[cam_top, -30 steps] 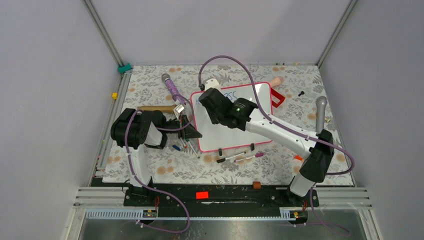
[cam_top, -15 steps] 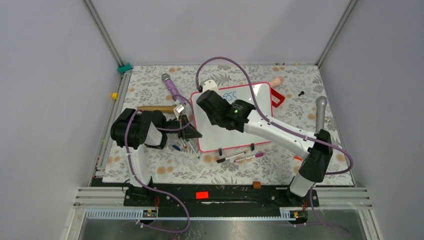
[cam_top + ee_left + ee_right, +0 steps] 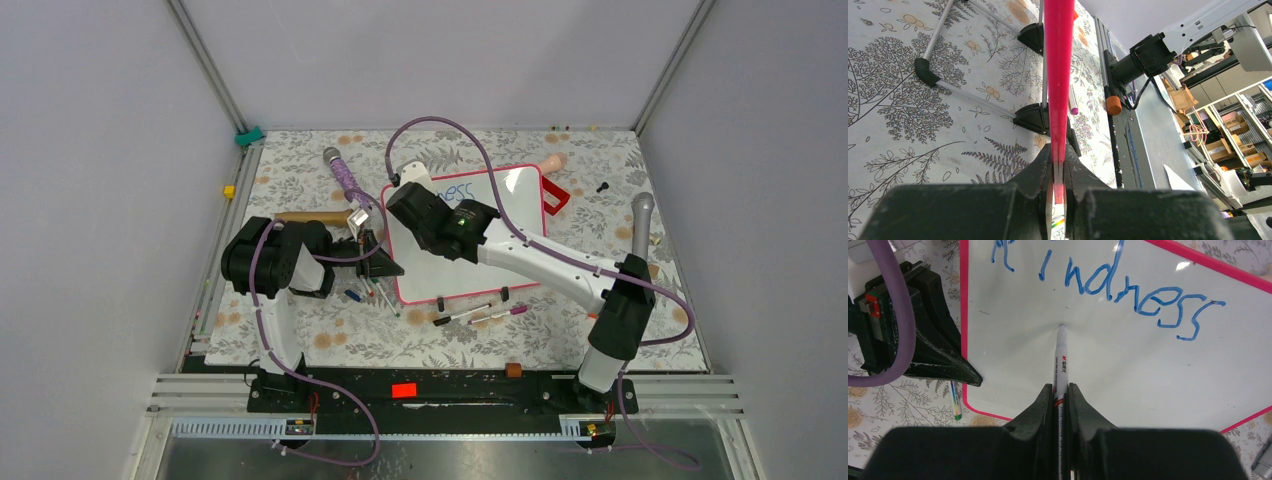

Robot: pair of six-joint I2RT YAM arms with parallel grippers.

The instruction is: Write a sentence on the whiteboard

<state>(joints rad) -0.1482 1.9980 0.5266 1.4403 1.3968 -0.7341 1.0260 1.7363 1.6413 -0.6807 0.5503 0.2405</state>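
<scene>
The right gripper pinched a white marker, its tip touching the whiteboard just below blue handwriting that read "indness"; the opening letter ran off the frame and could not be made out. The left gripper was clamped on the board's pink rim at its left edge. The board sat mid-table on the floral table, with loose pens near its front edge.

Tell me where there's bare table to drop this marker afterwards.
Bare table far left, between the purple-handled tool and the table's left edge; also the near strip in front of the loose pens. Crowded at the whiteboard left edge, where the left gripper clamps it beside more pens.
</scene>
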